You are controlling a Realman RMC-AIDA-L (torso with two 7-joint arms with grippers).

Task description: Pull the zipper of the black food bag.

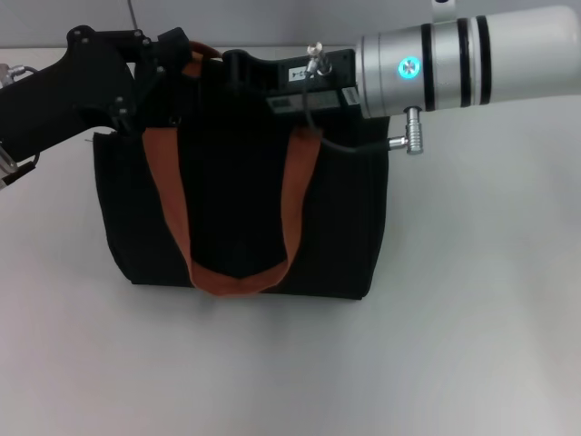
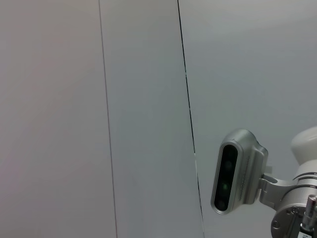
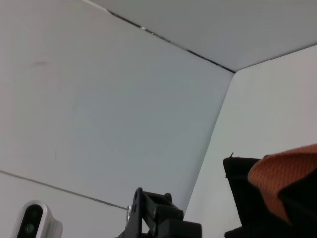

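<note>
Black fabric fills the head view — the black food bag [image 1: 241, 218] stands on the white table [image 1: 472, 345], orange straps [image 1: 236, 277] draped down its front, with the left gripper [image 1: 168, 54] and right gripper [image 1: 238, 68] both at its top edge; the left claw is shut, the right nearly shut, and the zipper is hidden. Left wrist view: only wall panels and the other arm's camera housing [image 2: 237, 171]. Right wrist view — a bag corner [image 3: 242, 198] with orange strap.

**Both arms meet at the top of the frame**

In the head view the left gripper [image 1: 172, 50] reaches in from 9 o'clock toward 12. The right gripper [image 1: 238, 68] extends from 3 o'clock on a silver forearm, its black wrist nearly meeting the left.
</note>
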